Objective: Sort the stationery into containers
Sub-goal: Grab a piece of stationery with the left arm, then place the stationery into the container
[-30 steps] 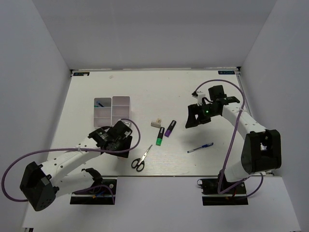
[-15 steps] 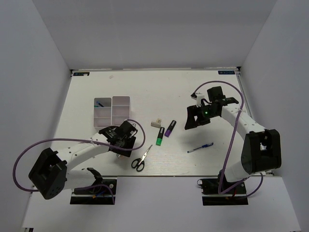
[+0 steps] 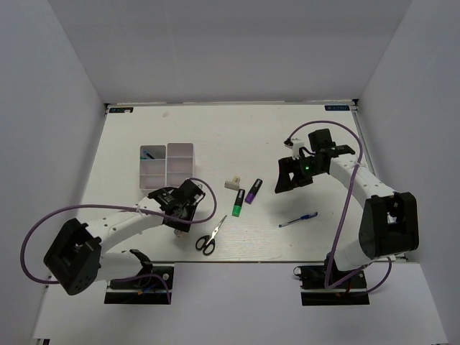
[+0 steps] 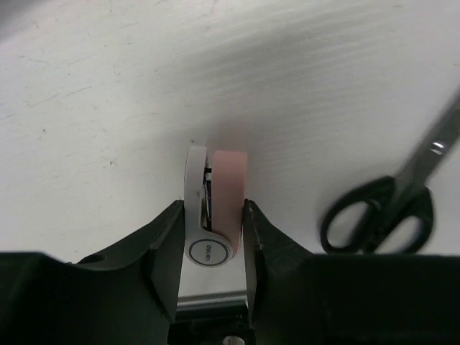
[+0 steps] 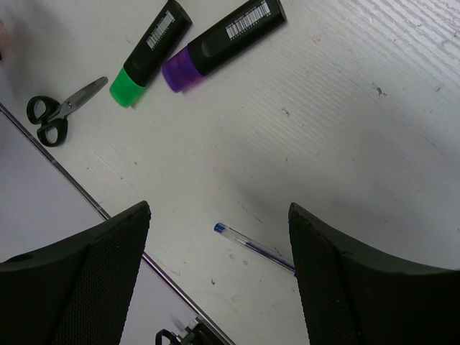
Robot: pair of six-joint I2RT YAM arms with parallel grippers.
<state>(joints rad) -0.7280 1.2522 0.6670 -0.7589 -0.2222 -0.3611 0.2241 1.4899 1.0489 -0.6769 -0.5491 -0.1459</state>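
The left gripper (image 4: 213,210) is closed to about half width, and the small white-and-pink item (image 4: 228,180) is pinched between its fingers, standing on edge on the table (image 4: 108,93). Only the near end is held, so the item could be tilted or lost when lifted. The scissors (image 4: 381,214) lie near on the right. The organizer tray (image 3: 167,154) stands beyond the claw. The right gripper (image 5: 218,208) is wide open and empty.
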